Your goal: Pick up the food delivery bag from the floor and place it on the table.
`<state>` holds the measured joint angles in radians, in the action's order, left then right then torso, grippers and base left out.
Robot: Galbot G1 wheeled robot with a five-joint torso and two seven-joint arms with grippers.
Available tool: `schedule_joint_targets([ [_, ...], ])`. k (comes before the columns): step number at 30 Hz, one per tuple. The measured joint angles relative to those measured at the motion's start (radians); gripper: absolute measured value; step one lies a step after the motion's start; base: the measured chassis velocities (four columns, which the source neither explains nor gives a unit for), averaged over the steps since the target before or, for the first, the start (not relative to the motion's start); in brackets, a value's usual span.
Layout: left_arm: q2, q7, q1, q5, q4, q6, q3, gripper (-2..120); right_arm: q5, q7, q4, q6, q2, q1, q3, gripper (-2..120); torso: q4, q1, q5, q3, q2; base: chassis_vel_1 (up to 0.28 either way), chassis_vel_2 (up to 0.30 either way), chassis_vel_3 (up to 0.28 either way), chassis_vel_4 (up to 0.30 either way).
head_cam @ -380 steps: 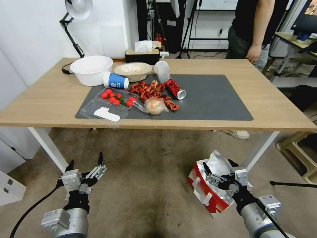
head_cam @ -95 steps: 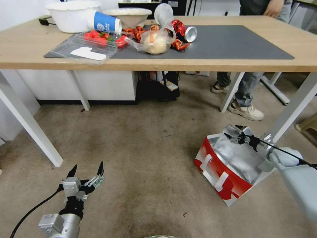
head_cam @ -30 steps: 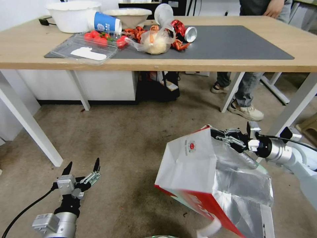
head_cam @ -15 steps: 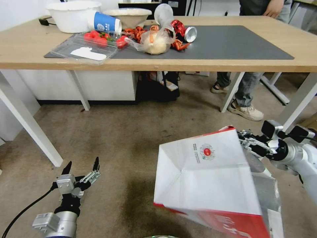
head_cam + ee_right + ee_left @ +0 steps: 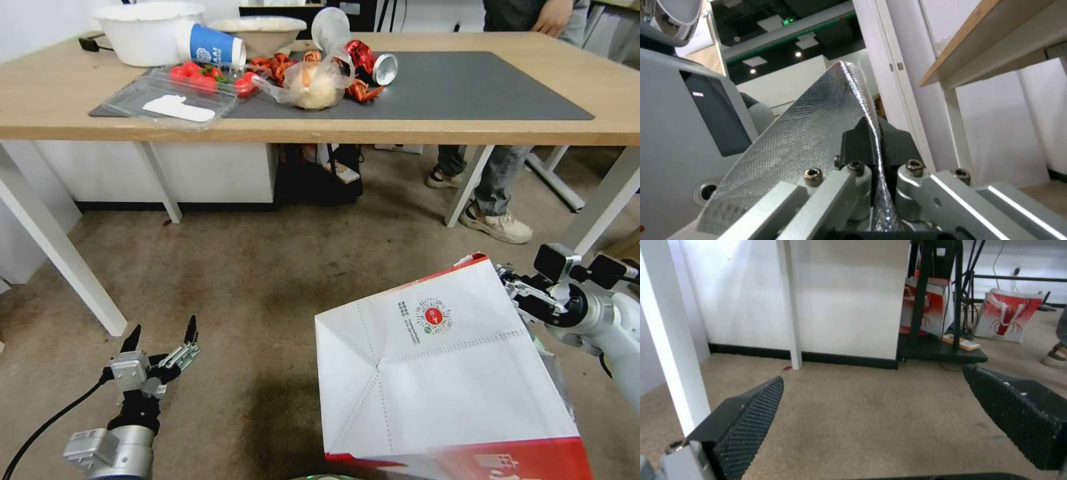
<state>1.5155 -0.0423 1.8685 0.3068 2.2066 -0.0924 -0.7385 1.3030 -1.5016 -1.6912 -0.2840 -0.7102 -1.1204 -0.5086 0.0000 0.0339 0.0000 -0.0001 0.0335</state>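
Light: bright, even, from overhead | Shadow: soft dark patch on the floor (image 5: 280, 407) beneath the food delivery bag (image 5: 433, 373) | Blur: bag's edge at 5 o'clock (motion smear) | Distortion: table (image 5: 60, 100) bows toward edges

Up at twelve o'clock, the table (image 5: 80, 107), bearing a mat (image 5: 467, 90) with a bowl (image 5: 143, 30), a cup (image 5: 213, 45), a tray (image 5: 167, 100) and a can (image 5: 377, 63) crowded toward eleven. Down at five o'clock, the food delivery bag (image 5: 433, 380), off the floor (image 5: 267, 280), its rim pinched (foil between the jaws) in the right gripper (image 5: 517, 290) at three o'clock. At seven o'clock, near the floor, the left gripper (image 5: 160, 337), spread wide around nothing.
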Motion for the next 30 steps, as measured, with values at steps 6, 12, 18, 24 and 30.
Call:
schedule_joint_targets([
  [6, 0.002, 0.001, 0.0, -0.004, 0.001, -0.004, 0.003, 100, -0.005, 0.001, -0.011, 0.0, 0.002, -0.015, -0.009, 0, 0.0, 0.0, 0.0, 0.0, 0.0, 0.0, 0.0, 0.0, 0.0],
  [12, 0.001, -0.001, 0.007, 0.0, 0.005, -0.019, 0.006, 100, -0.019, 0.0, -0.018, 0.001, -0.004, -0.031, -0.014, 0, 0.0, 0.0, 0.0001, 0.001, 0.001, 0.0, 0.0, 0.0, 0.0],
  [18, 0.004, -0.008, 0.01, 0.002, 0.006, -0.025, 0.008, 100, -0.032, -0.005, -0.021, 0.003, -0.01, -0.039, -0.016, 0, 0.0001, 0.002, 0.0, 0.021, 0.023, 0.0, 0.0, 0.0, 0.0],
  [24, 0.003, -0.006, 0.009, 0.003, 0.007, -0.024, 0.006, 100, -0.039, -0.005, -0.021, 0.004, -0.014, -0.038, -0.014, 0, 0.0001, 0.002, 0.0, 0.042, 0.045, 0.0, 0.0, 0.0, 0.0],
  [30, 0.003, -0.003, 0.009, 0.0, 0.008, -0.021, 0.004, 100, -0.039, -0.005, -0.024, 0.005, -0.017, -0.036, -0.011, 0, 0.0001, 0.006, 0.0, 0.069, 0.075, 0.0, 0.0, 0.0, 0.0],
])
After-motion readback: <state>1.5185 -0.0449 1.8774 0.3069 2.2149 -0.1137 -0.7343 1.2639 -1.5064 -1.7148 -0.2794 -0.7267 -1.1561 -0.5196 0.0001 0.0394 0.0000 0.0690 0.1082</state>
